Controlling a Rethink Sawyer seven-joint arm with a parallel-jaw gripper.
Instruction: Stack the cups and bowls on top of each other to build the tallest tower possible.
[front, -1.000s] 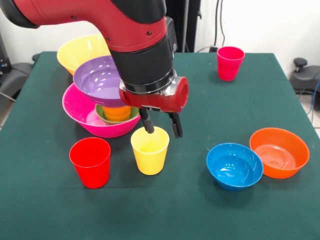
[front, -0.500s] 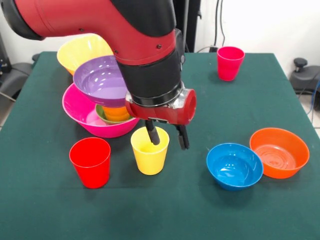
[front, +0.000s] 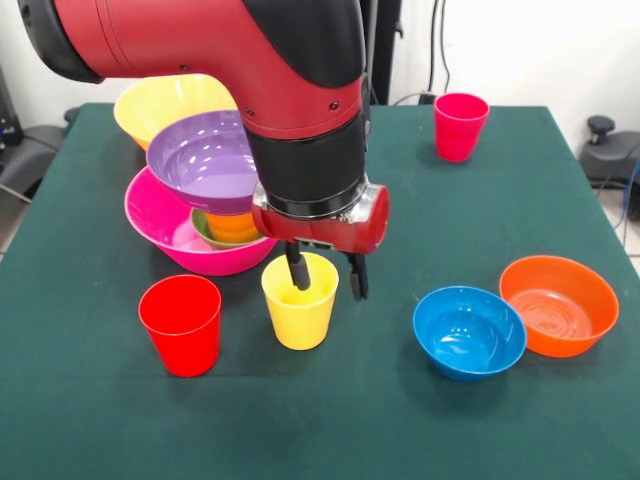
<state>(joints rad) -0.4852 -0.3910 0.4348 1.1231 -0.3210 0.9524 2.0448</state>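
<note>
The tower (front: 205, 205), based on the hot-pink bowl (front: 165, 235) with the purple bowl (front: 200, 160) perched tilted above, stands far left on the green surface (front: 400, 420). The tool (front: 327, 275) straddles the yellow cup (front: 300, 300) rim, fingers spread, not yet clamped. An off-centre squeeze could tip the cup.

Your tool (front: 326, 277) straddles the yellow cup (front: 300, 313)'s rim: one finger inside, the other outside on the blue bowl (front: 469, 332) side, jaws apart. Red cup (front: 181, 324) stands just beside the yellow one. Hot-pink bowl (front: 170, 232) holds the green bowl (front: 203, 231) with an orange cup (front: 233, 227) in it, purple bowl (front: 200, 160) tilted on top. Orange bowl (front: 559, 304) touches the blue one. Crimson-pink cup (front: 460, 126) sits far back on the table (front: 400, 420).
</note>
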